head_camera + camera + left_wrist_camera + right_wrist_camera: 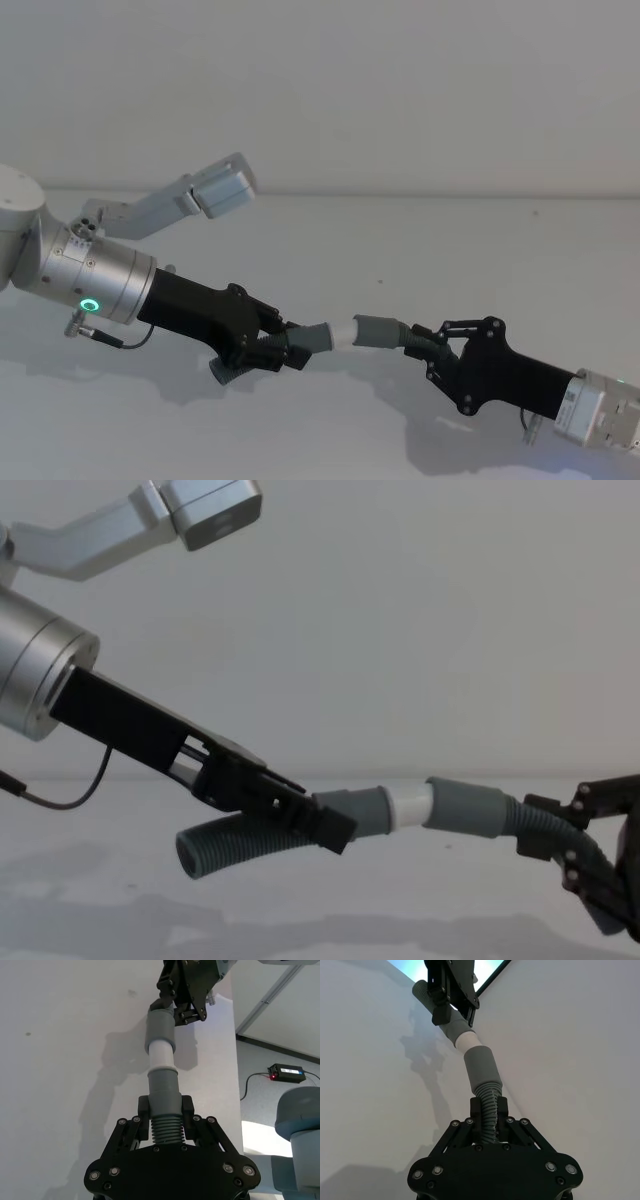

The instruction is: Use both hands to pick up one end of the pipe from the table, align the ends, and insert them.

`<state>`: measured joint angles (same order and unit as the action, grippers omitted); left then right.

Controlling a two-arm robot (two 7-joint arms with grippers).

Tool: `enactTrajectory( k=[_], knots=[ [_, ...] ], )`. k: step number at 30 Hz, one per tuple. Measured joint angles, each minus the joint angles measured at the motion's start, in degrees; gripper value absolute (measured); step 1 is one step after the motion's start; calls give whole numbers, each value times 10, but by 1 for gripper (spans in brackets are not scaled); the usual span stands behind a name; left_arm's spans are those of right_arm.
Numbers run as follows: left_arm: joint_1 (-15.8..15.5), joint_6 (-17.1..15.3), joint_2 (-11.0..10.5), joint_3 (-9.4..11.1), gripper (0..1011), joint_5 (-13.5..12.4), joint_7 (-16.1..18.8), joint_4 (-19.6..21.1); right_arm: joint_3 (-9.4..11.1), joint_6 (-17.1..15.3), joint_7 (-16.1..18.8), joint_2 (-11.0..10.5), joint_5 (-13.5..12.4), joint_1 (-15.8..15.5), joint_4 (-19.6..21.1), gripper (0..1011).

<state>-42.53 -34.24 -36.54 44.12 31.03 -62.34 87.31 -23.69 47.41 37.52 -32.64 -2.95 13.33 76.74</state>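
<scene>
small black box [287, 1072] with a red light and cables on the grey floor [280, 1095]

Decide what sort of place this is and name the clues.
Probably a robotics lab or test room: a bare matte white table, a plain pale grey wall, and a small black electronics box with a red light cabled on the floor.

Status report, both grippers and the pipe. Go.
Left gripper shut on white-tipped piece. Right gripper shut on socket piece. White tip entering socket, partly seated. Nothing between.
</scene>
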Motion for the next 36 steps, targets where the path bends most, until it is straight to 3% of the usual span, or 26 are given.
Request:
enactTrajectory(
  k=[36],
  knots=[
    [-8, -5, -5, 13, 358, 9, -5, -2, -5, -2, -3, 2, 1, 4, -1, 156]
  ],
)
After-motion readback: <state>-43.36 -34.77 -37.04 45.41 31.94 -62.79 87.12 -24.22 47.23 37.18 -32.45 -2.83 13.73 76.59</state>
